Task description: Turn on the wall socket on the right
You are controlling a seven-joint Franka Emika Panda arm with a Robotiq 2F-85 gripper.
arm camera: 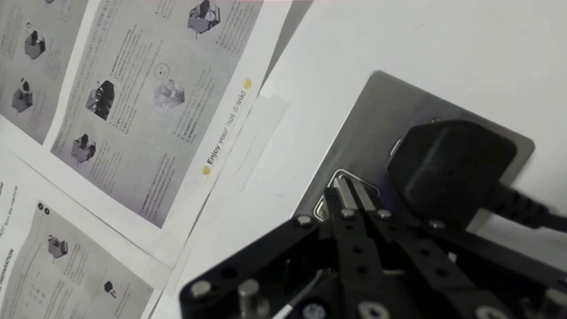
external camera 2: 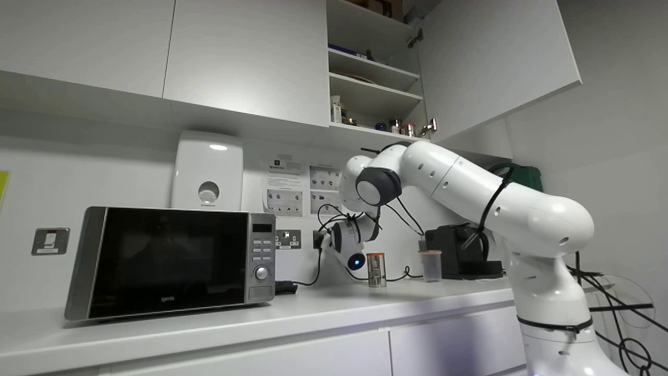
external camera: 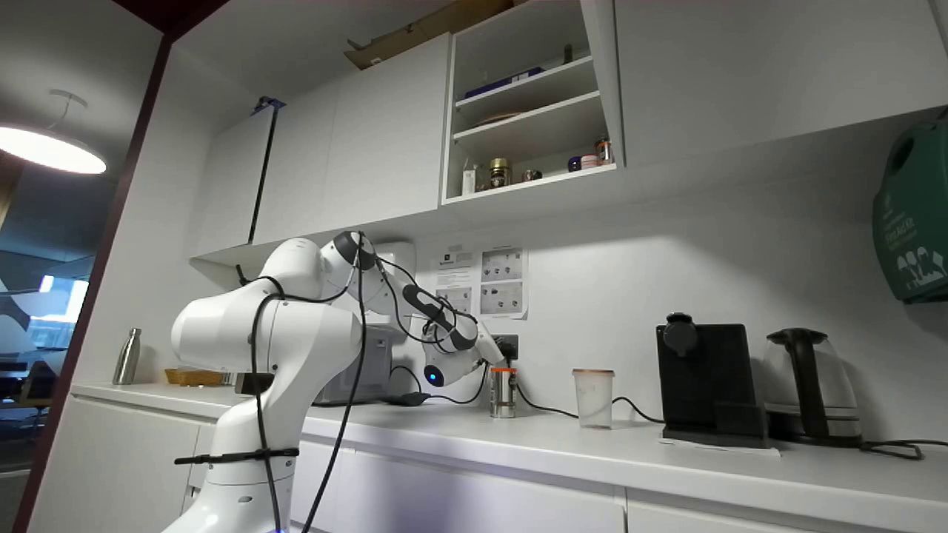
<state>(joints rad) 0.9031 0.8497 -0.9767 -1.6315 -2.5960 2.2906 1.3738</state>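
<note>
The wall socket is a grey metal plate [arm camera: 376,106], tilted in the wrist view, with a black plug [arm camera: 452,168] in it and the plug's cable leading off to the right. A framed switch [arm camera: 320,210] sits on the plate beside the plug. My gripper [arm camera: 347,180] is shut with nothing visible between its fingertips. The tips lie over the switch and hide most of it; I cannot tell whether they touch it or how it is set. The socket also shows dark beside the wrist in both exterior views [external camera: 509,342] [external camera 2: 317,239], where my fingers are hard to make out.
A metal canister with an orange rim [external camera: 503,392] stands below the wrist on the counter. A plastic cup [external camera: 594,400], black coffee machine [external camera: 703,377] and kettle [external camera: 811,385] stand farther along. A microwave [external camera 2: 169,261], another socket [external camera 2: 288,239] and wall papers [arm camera: 146,97] are nearby.
</note>
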